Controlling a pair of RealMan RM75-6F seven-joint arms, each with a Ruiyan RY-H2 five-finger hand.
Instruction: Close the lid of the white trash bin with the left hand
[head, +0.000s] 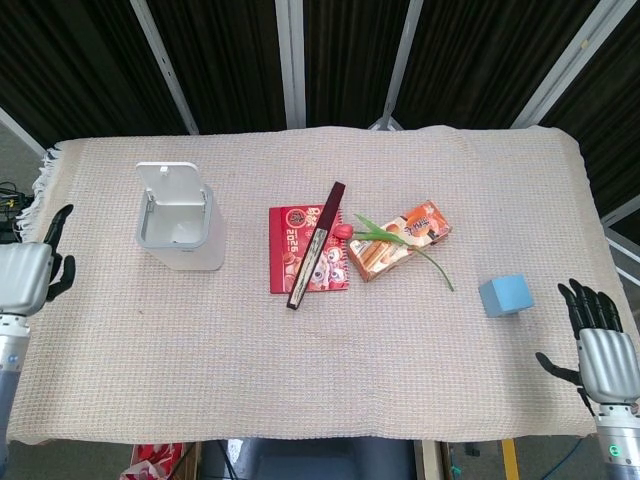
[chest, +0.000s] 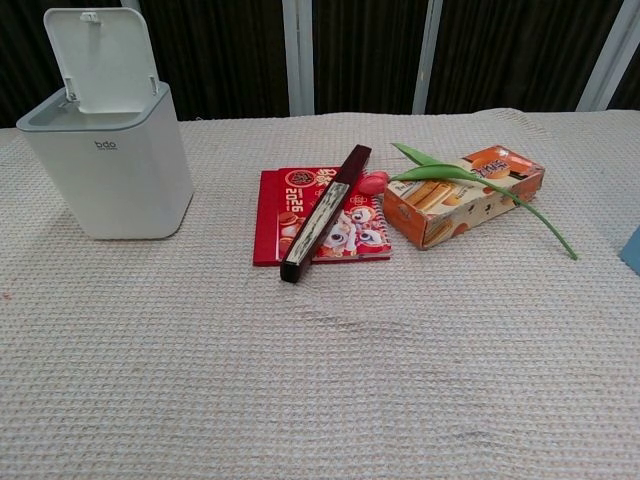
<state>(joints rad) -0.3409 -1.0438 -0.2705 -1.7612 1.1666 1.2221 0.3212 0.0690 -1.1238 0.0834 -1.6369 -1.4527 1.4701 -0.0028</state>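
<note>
Head view shows the white trash bin (head: 180, 230) standing on the left part of the cloth-covered desk (head: 320, 380), its lid (head: 167, 182) tipped up and open at the back. The left hand (head: 30, 272) hangs at the desk's left edge, well apart from the bin, fingers partly curled and holding nothing. The right hand (head: 597, 340) sits at the near right corner, fingers apart and empty. Chest view has neither hand; there the lid (chest: 103, 58) stands upright above the bin (chest: 108, 165). Mid-desk lie a red booklet (head: 300, 262) with a dark long box (head: 316, 244) across it, a snack box (head: 398, 239), and a tulip (head: 385, 238), with a blue cube (head: 504, 295) farther right.
</note>
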